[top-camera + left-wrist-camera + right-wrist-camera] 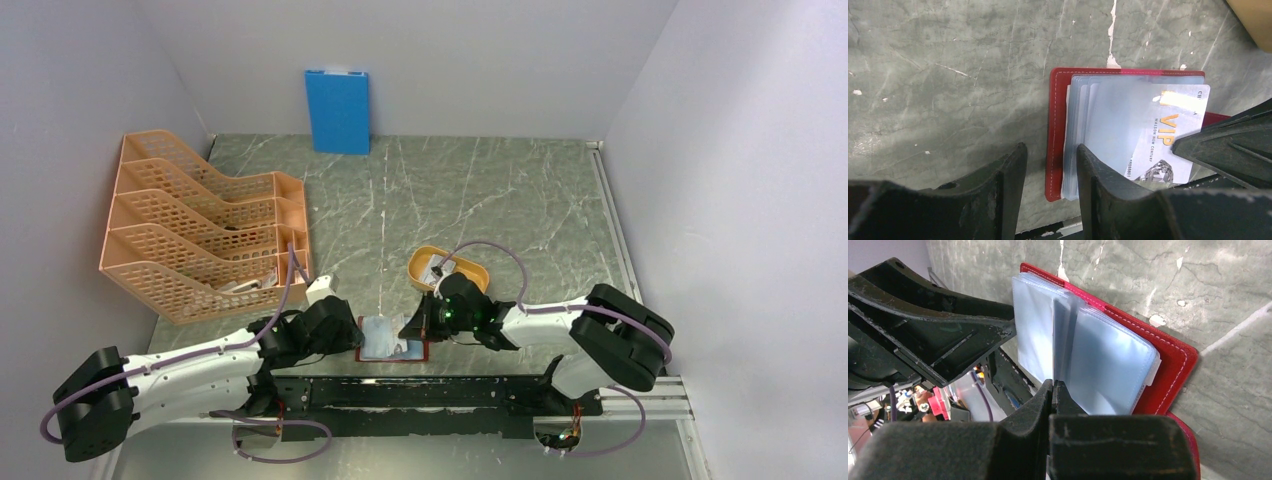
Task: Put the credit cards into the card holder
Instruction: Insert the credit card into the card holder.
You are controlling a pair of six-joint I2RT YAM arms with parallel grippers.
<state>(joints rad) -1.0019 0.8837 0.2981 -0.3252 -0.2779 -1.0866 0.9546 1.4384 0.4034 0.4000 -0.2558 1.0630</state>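
Observation:
The dark-red card holder (418, 352) lies open near the table's front edge, its clear inner pockets (1113, 120) fanned out. It also shows in the left wrist view (1057, 125) and the right wrist view (1168, 365). A white credit card (1173, 135) printed "VIP" is held over the clear pockets. My right gripper (412, 328) (1054, 382) is shut on this card, seen edge-on (1060, 340) among the pockets. My left gripper (355, 335) (1050, 150) is open and straddles the holder's left edge, with one finger (1098, 170) on the pockets.
A yellow-orange oval tray (470, 265) with small pale items stands just behind the right gripper; its corner shows in the left wrist view (1253, 20). An orange mesh file rack (200, 230) stands at the left. A blue board (338, 110) leans on the back wall.

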